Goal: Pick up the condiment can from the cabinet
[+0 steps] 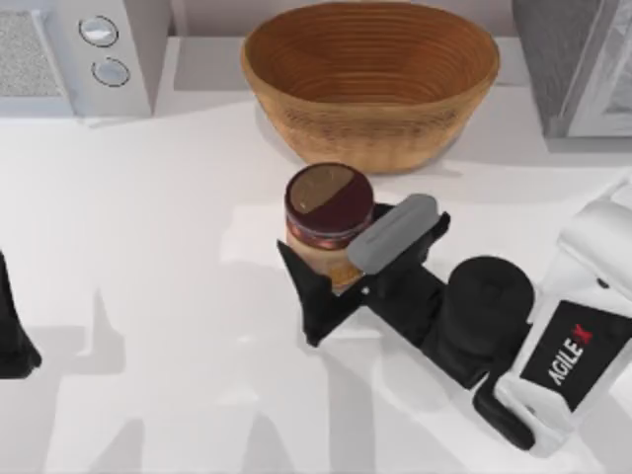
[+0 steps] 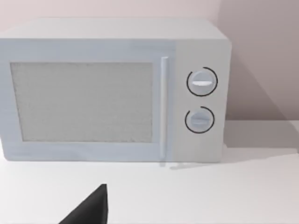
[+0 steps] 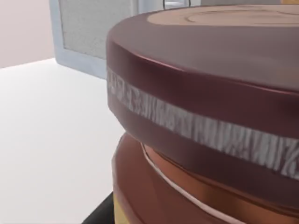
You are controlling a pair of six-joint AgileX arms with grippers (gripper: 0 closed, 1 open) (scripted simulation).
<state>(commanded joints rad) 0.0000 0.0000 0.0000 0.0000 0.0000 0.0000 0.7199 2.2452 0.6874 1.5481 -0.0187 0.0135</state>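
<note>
The basket (image 1: 370, 79) stands at the back centre of the table (image 1: 148, 296) and serves as landmark. The microwave (image 1: 69, 54) stands well to its left, against the back edge. The condiment can (image 1: 328, 222) stands upright just in front of the basket. The right gripper (image 1: 341, 272) brackets the can, its arm extending toward the front right. The left gripper (image 1: 12, 331) is parked far to the front left.
</note>
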